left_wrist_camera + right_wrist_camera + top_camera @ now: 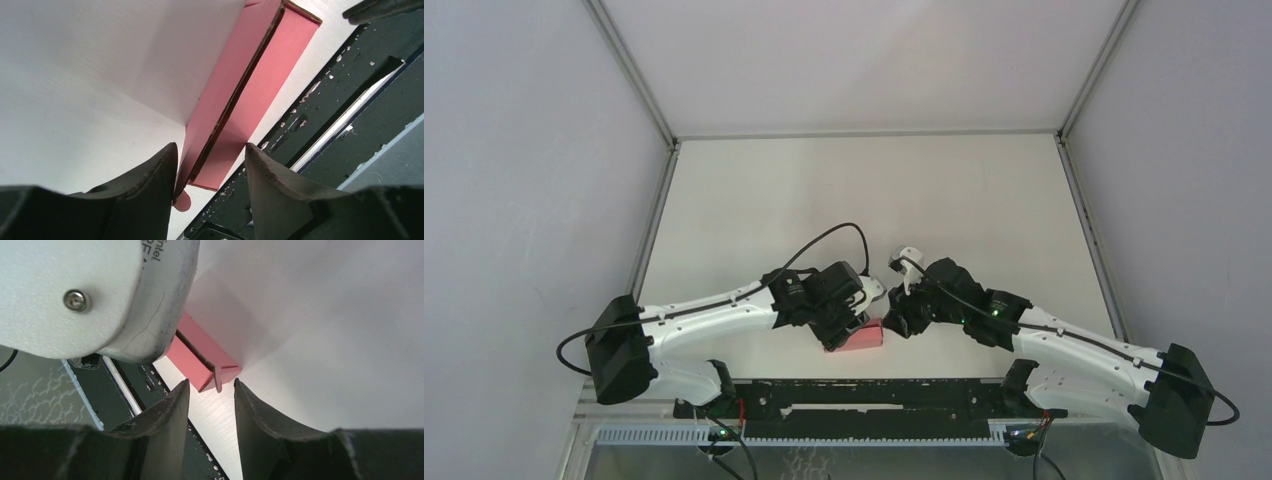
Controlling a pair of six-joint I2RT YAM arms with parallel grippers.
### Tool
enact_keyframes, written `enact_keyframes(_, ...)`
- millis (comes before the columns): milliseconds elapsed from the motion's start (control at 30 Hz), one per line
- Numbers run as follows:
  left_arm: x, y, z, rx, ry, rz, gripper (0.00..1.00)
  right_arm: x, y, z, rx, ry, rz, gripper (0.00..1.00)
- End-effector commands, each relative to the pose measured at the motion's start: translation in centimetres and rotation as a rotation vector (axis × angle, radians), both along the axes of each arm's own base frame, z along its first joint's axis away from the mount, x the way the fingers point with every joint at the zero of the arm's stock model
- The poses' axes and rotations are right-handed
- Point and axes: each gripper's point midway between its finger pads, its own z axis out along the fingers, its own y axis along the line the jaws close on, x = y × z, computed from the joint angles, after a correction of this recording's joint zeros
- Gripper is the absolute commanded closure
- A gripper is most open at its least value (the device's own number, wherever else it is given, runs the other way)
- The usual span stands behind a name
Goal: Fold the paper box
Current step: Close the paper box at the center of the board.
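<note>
The pink, matte, thin-cardboard paper box (861, 338) lies folded into a long, flat-sided shape on the white table (874, 200). It sits close to the near edge, just beside the black rail (874, 395) that carries the arm bases, and between the two wrists. A dark slit runs along its length where two panels meet. Nothing of its inside shows, so whether it holds anything cannot be told.

From above, the box is mostly covered by the two wrists and only a small pink patch shows. Both sets of fingers are hidden there, the left gripper (849, 328) and right gripper (896, 322) reading as dark masses.

The left wrist view gives the box (250, 100) lengthwise, its far end cut off by the top of the frame. The left gripper (210, 147) straddles the near end with its jaws apart: one finger (155, 172) meets the box's corner, and a strip of table shows between the box and the other finger. The rail (325, 100) appears flecked with white.

The right wrist view shows the opposite end (192, 355), with a small tab (218, 381) sticking out. The right gripper (210, 382) has its jaws spread with nothing between them, the box just beyond the tips. A white rounded housing (90, 295) hides the rest of the box.
</note>
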Motion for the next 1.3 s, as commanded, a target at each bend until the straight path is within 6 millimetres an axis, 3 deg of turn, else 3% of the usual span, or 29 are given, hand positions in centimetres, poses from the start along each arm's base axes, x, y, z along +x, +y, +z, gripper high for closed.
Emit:
enact_keyframes(0, 1.3, -1.2, 1.5, -0.036, -0.062, 0.018, 0.44, 0.8, 1.0, 2.4, 0.062, -0.04, -0.005, 0.54)
enact_keyframes(533, 1.6, -1.0, 1.3, -0.017, -0.07, 0.028, 0.49, 1.3, 1.1, 2.6, 0.064, -0.064, -0.026, 0.54)
enact_keyframes(767, 1.6, -1.0, 1.3, -0.015, -0.07, 0.027, 0.5, 2.6, 0.5, 2.3, 0.025, -0.113, -0.093, 0.63)
enact_keyframes(1267, 1.8, -1.0, 1.4, -0.013, -0.08, 0.028, 0.55, 3.2, 1.9, 1.9, 0.042, -0.123, -0.065, 0.63)
